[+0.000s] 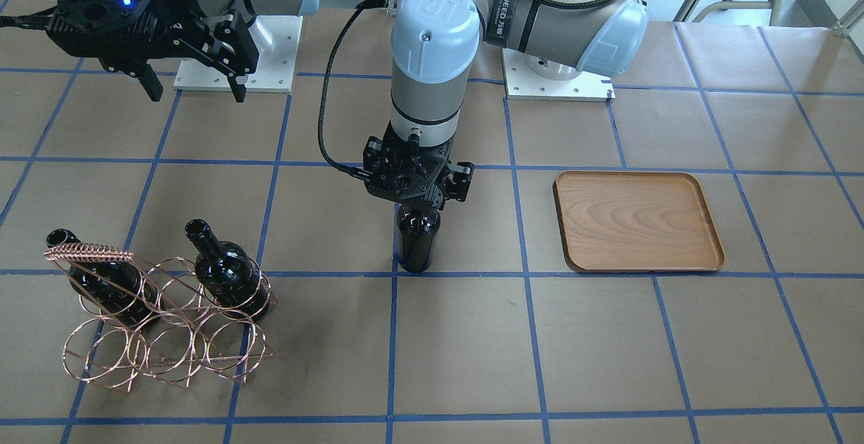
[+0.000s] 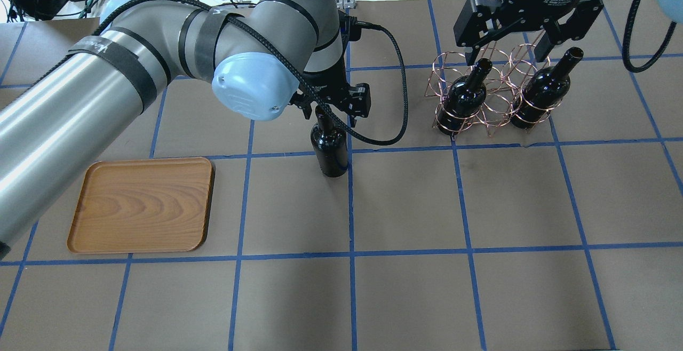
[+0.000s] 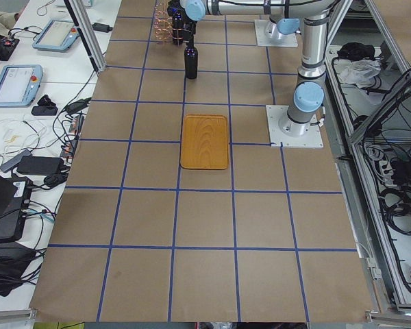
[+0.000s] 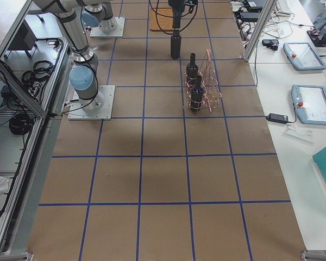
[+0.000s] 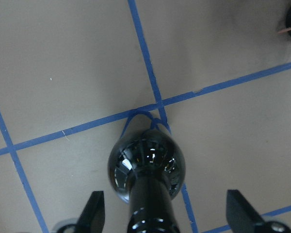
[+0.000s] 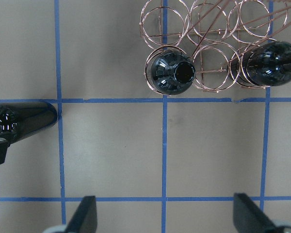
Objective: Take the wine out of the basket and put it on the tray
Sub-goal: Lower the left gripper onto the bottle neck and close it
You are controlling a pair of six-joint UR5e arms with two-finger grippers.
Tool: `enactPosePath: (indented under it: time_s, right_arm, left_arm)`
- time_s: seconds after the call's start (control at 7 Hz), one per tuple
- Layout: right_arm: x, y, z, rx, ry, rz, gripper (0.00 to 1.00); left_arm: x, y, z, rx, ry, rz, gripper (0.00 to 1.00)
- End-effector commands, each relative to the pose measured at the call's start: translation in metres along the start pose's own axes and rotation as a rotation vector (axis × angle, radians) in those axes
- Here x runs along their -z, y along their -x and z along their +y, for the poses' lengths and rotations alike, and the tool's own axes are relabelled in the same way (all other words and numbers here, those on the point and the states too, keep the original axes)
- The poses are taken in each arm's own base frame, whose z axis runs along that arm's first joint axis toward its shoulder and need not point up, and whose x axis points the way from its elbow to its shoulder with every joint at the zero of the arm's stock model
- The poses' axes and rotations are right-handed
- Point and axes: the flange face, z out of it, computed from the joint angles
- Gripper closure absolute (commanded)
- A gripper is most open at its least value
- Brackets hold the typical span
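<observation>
One dark wine bottle (image 1: 418,241) stands upright on the table between basket and tray; it also shows in the overhead view (image 2: 330,148) and the left wrist view (image 5: 145,165). My left gripper (image 1: 415,196) is open, with its fingers (image 5: 94,208) wide apart on either side of the neck and not touching it. The copper wire basket (image 1: 162,336) holds two more bottles (image 2: 467,95) (image 2: 541,92). My right gripper (image 2: 506,56) hangs open and empty above the basket. The wooden tray (image 1: 638,221) lies empty on my left side.
The table is covered with brown paper marked by blue tape lines (image 1: 393,343). The arm bases (image 1: 236,52) stand at the robot's edge of the table. A black cable (image 2: 397,89) loops from the left wrist beside the standing bottle.
</observation>
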Motion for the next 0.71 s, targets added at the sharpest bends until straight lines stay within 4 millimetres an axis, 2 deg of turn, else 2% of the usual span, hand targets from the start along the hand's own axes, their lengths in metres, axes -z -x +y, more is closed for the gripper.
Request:
enactPosePath:
  time_s: [0.0, 0.43, 0.57]
  right_arm:
    - [-0.001, 0.001, 0.0, 0.001, 0.003, -0.003, 0.0]
    - [-0.001, 0.0, 0.001, 0.003, 0.003, 0.0, 0.0]
    - [-0.002, 0.0, 0.0, 0.003, 0.003, 0.002, 0.0]
  left_arm:
    - [-0.005, 0.003, 0.004, -0.002, 0.013, -0.033, 0.16]
    - [0.008, 0.003, -0.003, 0.001, -0.041, -0.025, 0.2]
    - [0.005, 0.004, -0.003, -0.003, -0.038, -0.027, 0.26]
